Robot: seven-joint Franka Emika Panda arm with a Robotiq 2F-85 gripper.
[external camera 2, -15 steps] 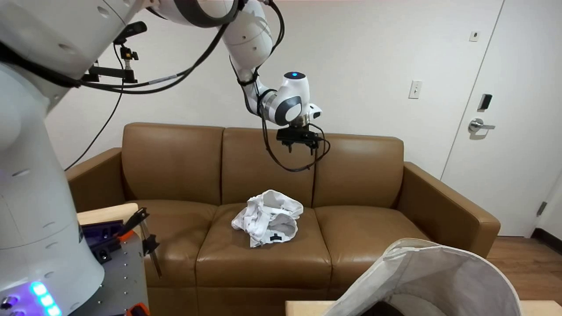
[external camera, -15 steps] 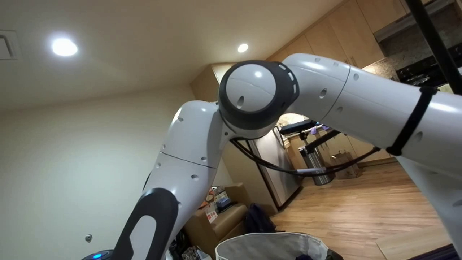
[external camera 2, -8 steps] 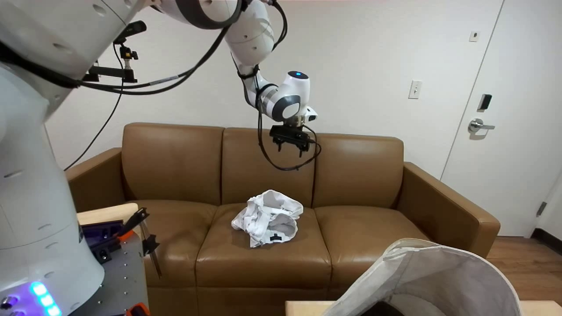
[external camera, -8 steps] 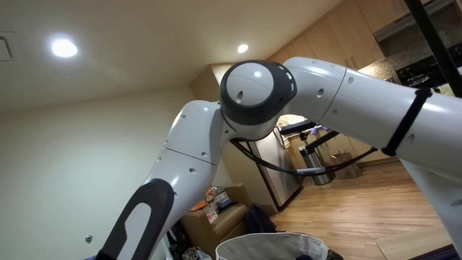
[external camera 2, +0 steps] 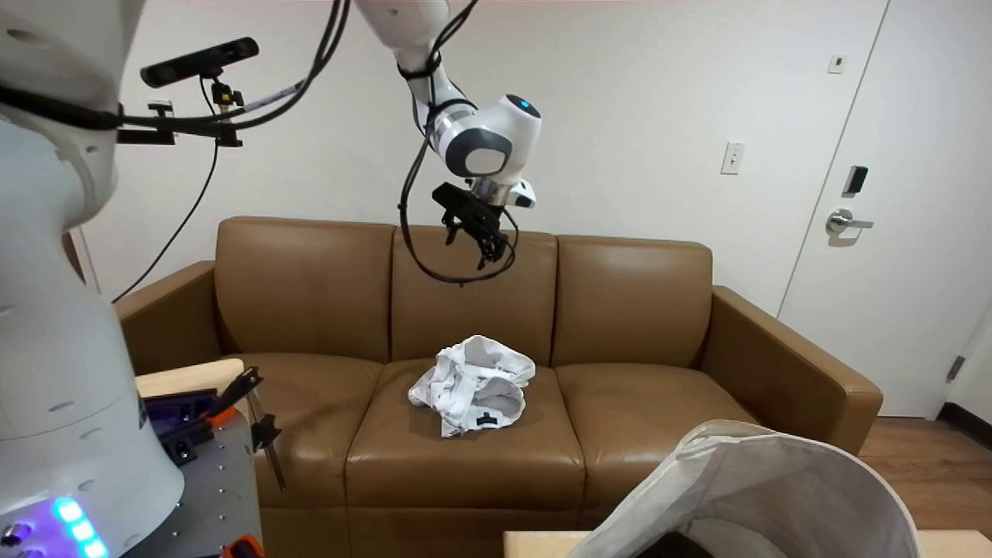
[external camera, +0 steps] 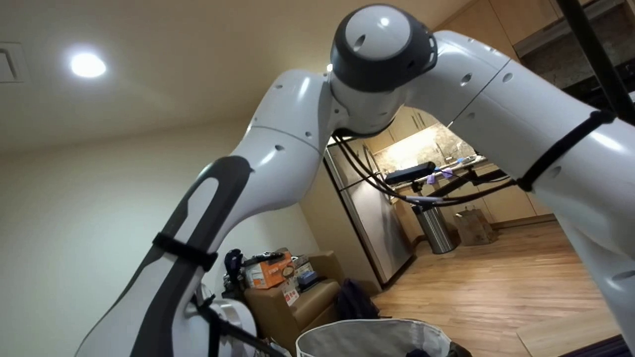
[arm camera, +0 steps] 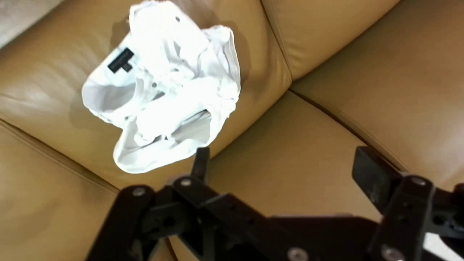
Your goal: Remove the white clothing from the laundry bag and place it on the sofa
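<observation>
White crumpled cloth garment (external camera 2: 473,385) lies on the brown leather sofa (external camera 2: 643,399), outside the off-white fabric laundry bag (external camera 2: 814,480) at four o'clock: placing looks still to come. The black two-fingered hand (external camera 2: 466,253), at twelve o'clock, is spread, empty; probably picking up still remains.

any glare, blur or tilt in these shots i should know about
Wrist view: the white clothing is overexposed in patches, its label unreadable, a soft shadow beside it on the sofa, the gripper slightly blurred; in an exterior view, a ceiling light glares with a halo and the fridge appears slanted; in an exterior view, the blue base lights look washed out.
</observation>
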